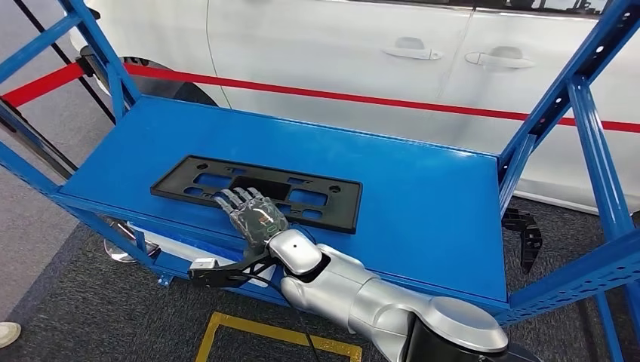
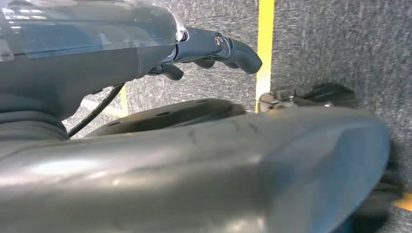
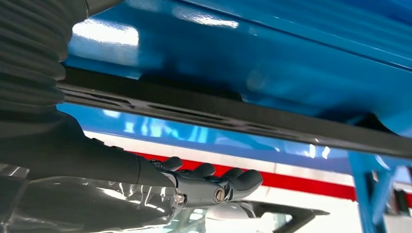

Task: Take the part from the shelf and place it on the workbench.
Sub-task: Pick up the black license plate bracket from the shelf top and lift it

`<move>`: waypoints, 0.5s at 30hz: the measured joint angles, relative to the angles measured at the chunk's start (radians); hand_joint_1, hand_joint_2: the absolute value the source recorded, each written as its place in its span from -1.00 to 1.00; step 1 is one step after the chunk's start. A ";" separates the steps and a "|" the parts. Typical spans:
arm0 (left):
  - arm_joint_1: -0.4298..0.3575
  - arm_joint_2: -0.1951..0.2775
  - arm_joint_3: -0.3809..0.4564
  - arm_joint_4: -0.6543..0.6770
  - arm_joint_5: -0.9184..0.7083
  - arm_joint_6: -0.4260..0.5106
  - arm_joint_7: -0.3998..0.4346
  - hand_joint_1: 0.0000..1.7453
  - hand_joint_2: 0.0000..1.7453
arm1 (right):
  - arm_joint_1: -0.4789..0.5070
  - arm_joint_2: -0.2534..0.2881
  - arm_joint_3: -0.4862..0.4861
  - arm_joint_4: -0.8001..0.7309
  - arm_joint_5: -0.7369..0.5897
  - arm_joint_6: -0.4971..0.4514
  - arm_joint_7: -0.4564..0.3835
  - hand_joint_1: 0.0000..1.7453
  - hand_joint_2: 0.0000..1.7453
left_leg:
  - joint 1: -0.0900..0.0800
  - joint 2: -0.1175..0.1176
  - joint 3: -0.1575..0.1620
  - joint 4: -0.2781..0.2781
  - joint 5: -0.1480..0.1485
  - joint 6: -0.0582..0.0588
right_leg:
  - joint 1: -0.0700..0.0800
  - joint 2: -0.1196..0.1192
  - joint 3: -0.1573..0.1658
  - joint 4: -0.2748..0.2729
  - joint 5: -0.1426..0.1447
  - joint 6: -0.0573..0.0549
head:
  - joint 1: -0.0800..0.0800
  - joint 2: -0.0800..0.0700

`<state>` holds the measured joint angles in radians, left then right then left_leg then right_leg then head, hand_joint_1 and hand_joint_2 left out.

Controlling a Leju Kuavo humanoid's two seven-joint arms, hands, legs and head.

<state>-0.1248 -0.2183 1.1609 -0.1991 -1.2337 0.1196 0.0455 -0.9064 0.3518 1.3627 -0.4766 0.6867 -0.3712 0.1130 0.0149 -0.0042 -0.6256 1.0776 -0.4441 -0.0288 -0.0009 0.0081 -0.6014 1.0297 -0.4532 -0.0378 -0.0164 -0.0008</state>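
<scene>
The part is a flat black rectangular frame (image 1: pixel 343 204) with several cut-outs, lying on the blue shelf board (image 1: pixel 423 196) left of its middle. My right hand (image 1: pixel 253 211) reaches in from the front and lies over the frame's near middle, fingers stretched out flat and pointing away from me. In the right wrist view the frame's dark edge (image 3: pixel 233 114) runs across the blue board, and the right hand (image 3: pixel 209 187) has its fingers slightly bent, with nothing between them. My left hand (image 2: pixel 218 48) hangs over grey carpet, fingers loosely bent and holding nothing.
Blue shelf uprights (image 1: pixel 596 151) and slanted braces (image 1: pixel 106 53) frame the board on both sides. A white car (image 1: pixel 340 53) stands right behind, with a red barrier tape (image 1: pixel 340 94) across it. A black bracket (image 1: pixel 528 234) hangs at the shelf's right. Yellow floor marking (image 1: pixel 249 328) lies below.
</scene>
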 joint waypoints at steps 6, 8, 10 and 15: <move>0.006 0.002 0.006 0.000 0.009 0.002 -0.004 -1.00 -1.00 | -0.003 -0.001 0.006 0.080 -0.021 0.018 0.030 -1.00 1.00 | -0.001 -0.002 0.031 -0.074 0.016 0.030 | 0.004 -0.001 -0.011 0.017 -0.014 0.028 | 0.002 0.000; 0.007 0.002 0.009 0.000 0.011 0.004 -0.005 -1.00 -1.00 | -0.005 -0.002 0.006 0.109 -0.028 0.024 0.037 -1.00 1.00 | 0.001 0.000 0.033 -0.080 0.019 0.039 | 0.001 -0.002 -0.053 0.106 -0.067 0.036 | 0.003 0.000; 0.009 0.003 0.011 0.000 0.014 0.005 -0.006 -1.00 -1.00 | -0.004 -0.003 0.006 0.137 -0.032 0.032 0.042 -1.00 1.00 | 0.001 0.001 0.033 -0.079 0.020 0.043 | -0.003 -0.003 -0.116 0.234 -0.120 0.041 | 0.003 0.000; 0.012 0.003 0.015 0.000 0.015 0.006 -0.007 -1.00 -1.00 | -0.007 -0.004 0.006 0.186 -0.036 0.042 0.044 -1.00 1.00 | -0.002 -0.004 0.034 -0.072 0.015 0.037 | -0.004 -0.004 -0.050 0.088 -0.013 0.034 | 0.003 0.000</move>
<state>-0.1127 -0.2150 1.1755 -0.1991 -1.2189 0.1255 0.0389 -0.9132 0.3480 1.3690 -0.2907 0.6505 -0.3292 0.1575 0.0133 -0.0083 -0.5918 1.0061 -0.4294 0.0085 -0.0052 0.0042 -0.6512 1.1181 -0.4660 -0.0042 -0.0133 -0.0009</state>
